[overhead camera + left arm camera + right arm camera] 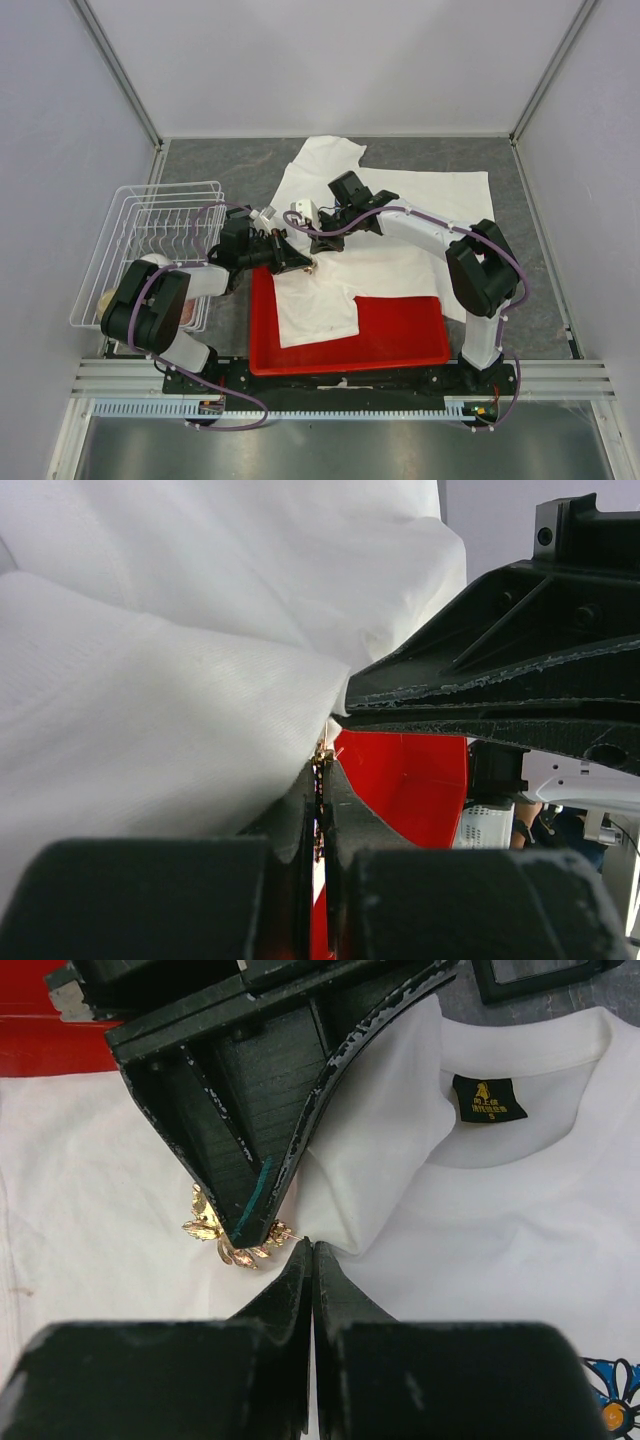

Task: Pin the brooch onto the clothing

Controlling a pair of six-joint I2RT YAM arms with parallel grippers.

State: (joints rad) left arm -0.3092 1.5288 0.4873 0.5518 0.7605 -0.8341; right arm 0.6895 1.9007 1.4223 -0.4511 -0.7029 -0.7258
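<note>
- Brooch [232, 1237]: a small gold leaf-shaped ornament, held at the tips of the left gripper [322, 780], whose fingers are closed tight on it. It sits just above the white T-shirt [480, 1220], near the left of the chest and beside a raised fold of cloth.
- Right gripper [312, 1248]: its fingers are pressed together with no gap showing. They appear to be pinching that raised fold, lifting it toward the brooch.
- Progress: the brooch is picked up and brought to the cloth, and the cloth is gathered to meet it. I judge the pinning itself is not yet done. No pin can be seen through the fabric, and the brooch hangs from the fingers rather than from the shirt.
- What is left: pushing the pin through the fold, fastening it, and letting go with both grippers.
- Right wrist view only: the brooch's leafy outline, the black neck label [488, 1097] and a corner of the blue daisy print [612, 1400] at near right.
- Left wrist view only: the brooch edge-on as a few gold specks between the pads, with the pinched fold just above.
- Top view only: the layout. The shirt lies partly over a red tray [400, 335], a white wire basket [150, 230] stands at left, and the brooch is just a small gold spot.
</note>
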